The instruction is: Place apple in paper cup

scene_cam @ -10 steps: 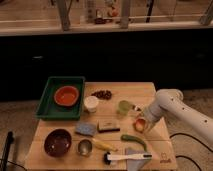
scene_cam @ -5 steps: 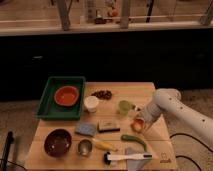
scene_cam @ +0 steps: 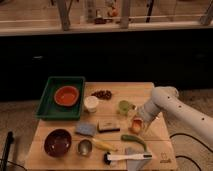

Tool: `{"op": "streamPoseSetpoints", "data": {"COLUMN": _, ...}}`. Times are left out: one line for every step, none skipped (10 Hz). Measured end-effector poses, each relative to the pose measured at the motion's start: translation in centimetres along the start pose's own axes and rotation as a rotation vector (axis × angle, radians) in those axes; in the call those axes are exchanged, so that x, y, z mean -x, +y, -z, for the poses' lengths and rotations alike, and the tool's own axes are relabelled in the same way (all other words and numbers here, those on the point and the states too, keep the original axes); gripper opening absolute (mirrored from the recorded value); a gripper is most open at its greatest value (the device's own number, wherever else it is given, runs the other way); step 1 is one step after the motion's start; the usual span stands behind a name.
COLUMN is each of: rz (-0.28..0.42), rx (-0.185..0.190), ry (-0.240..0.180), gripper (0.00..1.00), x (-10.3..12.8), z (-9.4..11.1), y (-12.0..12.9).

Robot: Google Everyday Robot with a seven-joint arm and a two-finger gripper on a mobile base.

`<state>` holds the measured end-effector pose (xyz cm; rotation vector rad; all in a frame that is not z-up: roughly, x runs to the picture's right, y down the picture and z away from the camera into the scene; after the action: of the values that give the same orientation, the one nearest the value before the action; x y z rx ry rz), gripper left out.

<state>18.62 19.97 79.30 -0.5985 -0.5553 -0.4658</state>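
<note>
The apple (scene_cam: pixel 135 125) is a small orange-red fruit just above the wooden table, right of centre, at the tip of my gripper (scene_cam: pixel 137 123). My white arm reaches in from the right and down onto it. The paper cup (scene_cam: pixel 91 103) is a short white cup standing upright near the table's middle, beside the green tray, well left of the apple. The gripper is clearly apart from the cup.
A green tray (scene_cam: pixel 49 100) holding an orange bowl (scene_cam: pixel 67 95) sits back left. Dark red berries (scene_cam: pixel 102 93), a light green mug (scene_cam: pixel 124 107), a blue sponge (scene_cam: pixel 85 129), a dark bowl (scene_cam: pixel 57 142), a metal cup (scene_cam: pixel 84 147), a banana (scene_cam: pixel 104 145), a green vegetable (scene_cam: pixel 134 141) and a white brush (scene_cam: pixel 127 157) lie around.
My arm and gripper have shifted slightly left with the apple at the tip. The other things have not moved.
</note>
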Motion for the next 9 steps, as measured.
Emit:
{"op": "streamPoseSetpoints", "data": {"rz": 0.015, "rx": -0.004, "ry": -0.001, "gripper": 0.0, "x": 0.4, "z": 0.5, "y": -0.1}}
{"op": "streamPoseSetpoints", "data": {"rz": 0.027, "rx": -0.006, "ry": -0.001, "gripper": 0.0, "x": 0.8, "z": 0.7, "y": -0.1}}
{"op": "streamPoseSetpoints", "data": {"rz": 0.043, "rx": -0.01, "ry": -0.005, "gripper": 0.0, "x": 1.1, "z": 1.0, "y": -0.1}}
{"op": "streamPoseSetpoints", "data": {"rz": 0.054, "rx": -0.014, "ry": -0.007, "gripper": 0.0, "x": 1.4, "z": 1.2, "y": -0.1}}
{"op": "streamPoseSetpoints", "data": {"rz": 0.068, "rx": -0.018, "ry": -0.009, "gripper": 0.0, "x": 1.8, "z": 1.5, "y": -0.2}}
{"op": "streamPoseSetpoints", "data": {"rz": 0.081, "rx": -0.023, "ry": -0.012, "gripper": 0.0, "x": 2.1, "z": 1.9, "y": -0.3}}
{"op": "streamPoseSetpoints", "data": {"rz": 0.089, "rx": -0.027, "ry": -0.013, "gripper": 0.0, "x": 2.2, "z": 2.1, "y": -0.4}}
{"op": "streamPoseSetpoints", "data": {"rz": 0.096, "rx": -0.025, "ry": -0.016, "gripper": 0.0, "x": 2.5, "z": 2.3, "y": -0.4}}
{"op": "streamPoseSetpoints", "data": {"rz": 0.107, "rx": -0.024, "ry": -0.019, "gripper": 0.0, "x": 2.8, "z": 2.6, "y": -0.6}}
